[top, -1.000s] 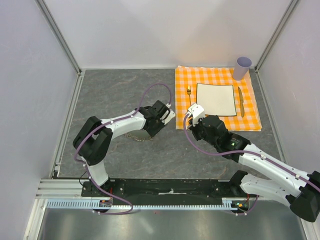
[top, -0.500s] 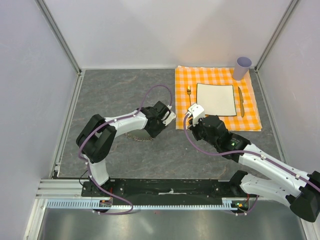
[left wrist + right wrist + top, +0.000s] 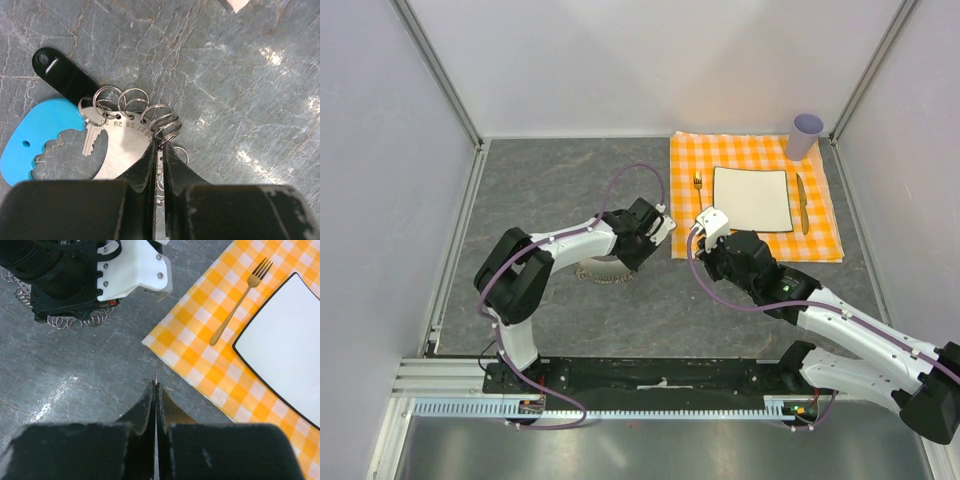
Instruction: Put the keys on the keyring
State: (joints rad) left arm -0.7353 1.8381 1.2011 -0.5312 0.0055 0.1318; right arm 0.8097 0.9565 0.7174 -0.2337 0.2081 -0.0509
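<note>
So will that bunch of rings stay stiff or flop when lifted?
Probably both: the keyring is a stiff metal plate with loose rings along its edge, so the blue tag and black fob would likely dangle. It looks light: thin metal and plastic. Smooth rings might slip from the left gripper.

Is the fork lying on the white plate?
No, the fork lies on the orange checked cloth, beside the plate.

The grey marbled table [image 3: 550, 190] is carrying an orange-checked cloth [image 3: 750, 155] on its far right, while the keyring [image 3: 45, 145] is resting on bare stone just left of it.
</note>
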